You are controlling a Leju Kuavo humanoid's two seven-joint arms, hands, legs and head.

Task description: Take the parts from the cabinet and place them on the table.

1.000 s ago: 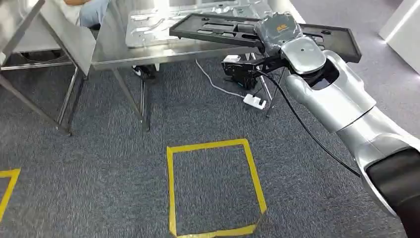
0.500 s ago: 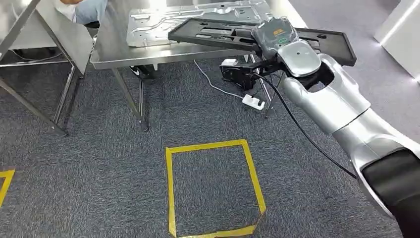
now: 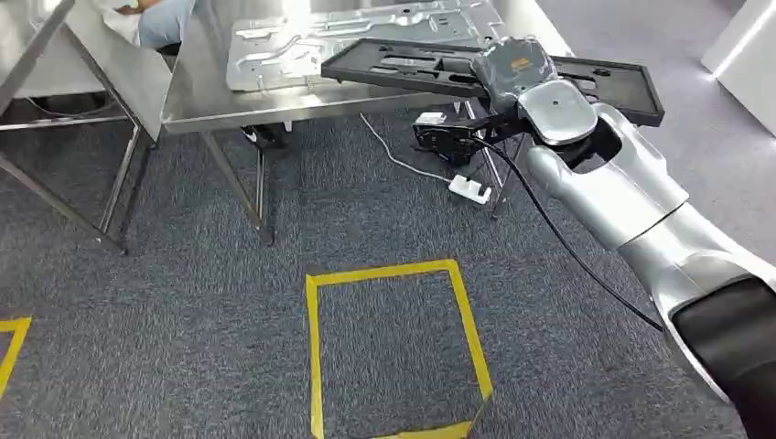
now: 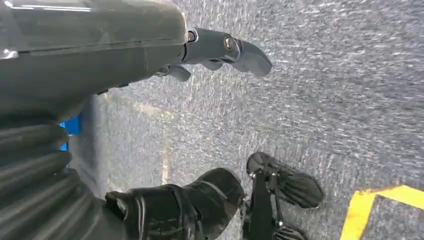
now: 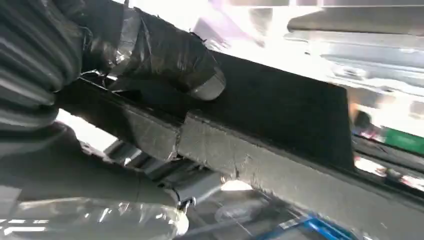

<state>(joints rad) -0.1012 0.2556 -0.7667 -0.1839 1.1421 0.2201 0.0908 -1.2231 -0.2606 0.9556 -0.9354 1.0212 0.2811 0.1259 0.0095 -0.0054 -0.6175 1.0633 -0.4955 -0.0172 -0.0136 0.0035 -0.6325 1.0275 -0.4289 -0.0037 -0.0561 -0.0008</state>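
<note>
Yellow tape [image 3: 397, 347] makes a square on the grey carpet floor [image 3: 201, 302], closest to the robot. It looks like a mark for where to stand. The left robot hand [image 4: 150, 65] hangs low over this carpet with nothing in it, and its fingers are apart. Next comes the long silver right arm [image 3: 622, 201], reaching forward and up. The right robot hand [image 3: 512, 66] holds a flat black part [image 3: 412, 66] near its middle, so the long piece stays level and does not tip. In the right wrist view the thumb lies on top of the part and the edge of the part sits in the grip. The part hangs just over the near edge of the shiny metal table [image 3: 197, 91], which is where it should go, but I think it is not set down yet. A big silver metal sheet [image 3: 357, 32] already lies flat on the table, just behind the black part. Under the table a white power strip [image 3: 469, 188] and its cord lie on the floor. At the far side, behind the table, a person in blue [image 3: 160, 18] is partly seen.
</note>
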